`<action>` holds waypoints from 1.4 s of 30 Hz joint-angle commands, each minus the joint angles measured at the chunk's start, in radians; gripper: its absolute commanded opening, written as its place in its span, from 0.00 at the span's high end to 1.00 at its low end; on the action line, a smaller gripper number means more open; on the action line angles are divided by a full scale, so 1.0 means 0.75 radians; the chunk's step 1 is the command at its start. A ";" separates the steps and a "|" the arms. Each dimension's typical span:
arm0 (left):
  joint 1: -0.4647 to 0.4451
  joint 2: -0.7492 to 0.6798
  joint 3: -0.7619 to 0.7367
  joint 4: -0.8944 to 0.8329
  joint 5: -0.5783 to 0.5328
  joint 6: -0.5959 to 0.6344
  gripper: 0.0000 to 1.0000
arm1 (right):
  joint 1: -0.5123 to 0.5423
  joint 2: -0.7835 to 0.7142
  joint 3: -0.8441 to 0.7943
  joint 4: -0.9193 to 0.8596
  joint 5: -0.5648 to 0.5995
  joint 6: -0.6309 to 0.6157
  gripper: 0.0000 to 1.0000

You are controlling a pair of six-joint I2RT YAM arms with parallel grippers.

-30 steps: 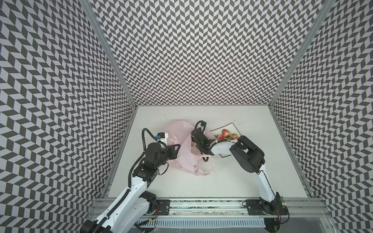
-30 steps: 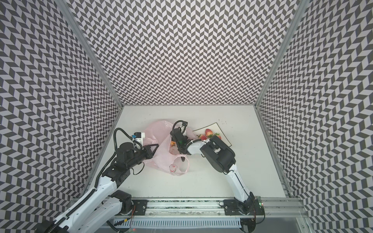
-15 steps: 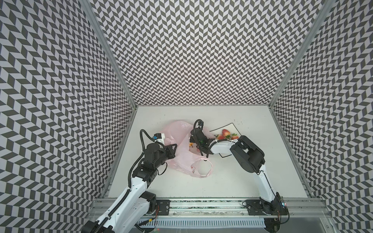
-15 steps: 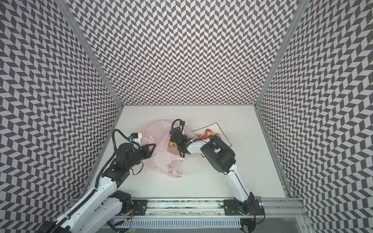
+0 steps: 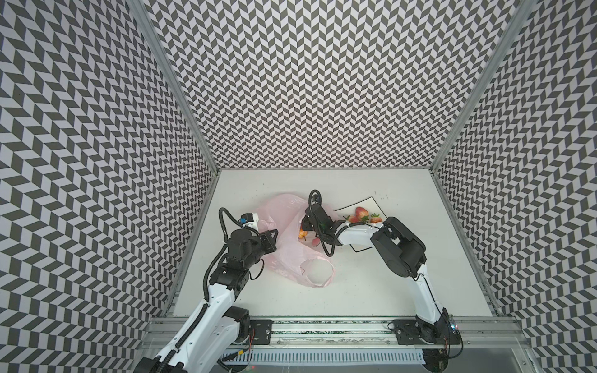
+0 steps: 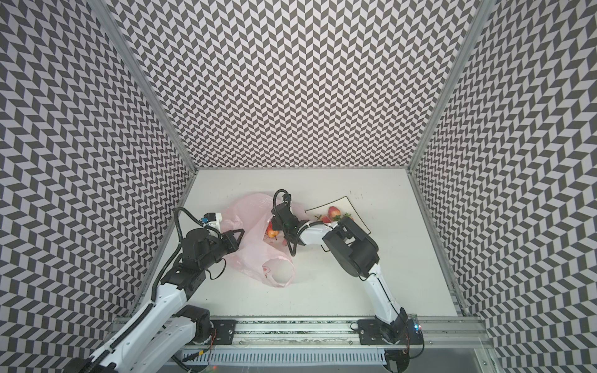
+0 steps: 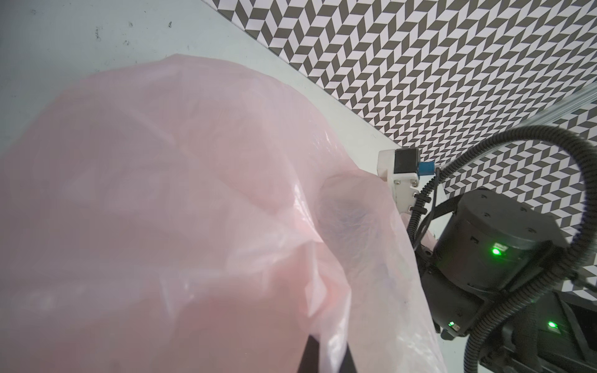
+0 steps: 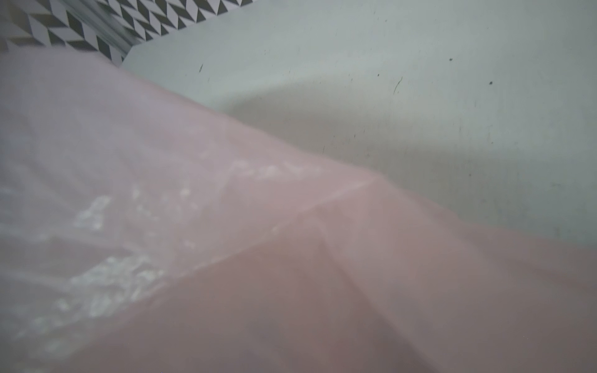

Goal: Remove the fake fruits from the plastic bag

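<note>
Two arms meet at one pink bag lying mid-table. The left gripper pinches its film, fingers pressed together. The right gripper reaches into the bag's mouth beside an orange fruit; its fingers are hidden. Strawberries sit on the plate.

Both top views look steeply down from high above the table, sharing nearly the whole scene. Each wrist camera sits close against the plastic bag.
</note>
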 commanded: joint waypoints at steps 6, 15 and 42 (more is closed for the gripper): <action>0.006 0.030 -0.008 0.051 0.069 0.035 1.00 | 0.050 -0.229 -0.195 0.110 -0.239 -0.159 0.37; 0.004 0.036 -0.015 0.056 0.098 0.024 1.00 | 0.087 -0.175 -0.168 0.110 -0.204 -0.001 0.35; 0.002 0.037 -0.013 0.057 0.059 -0.001 1.00 | 0.177 -0.083 0.013 -0.180 0.083 0.230 0.51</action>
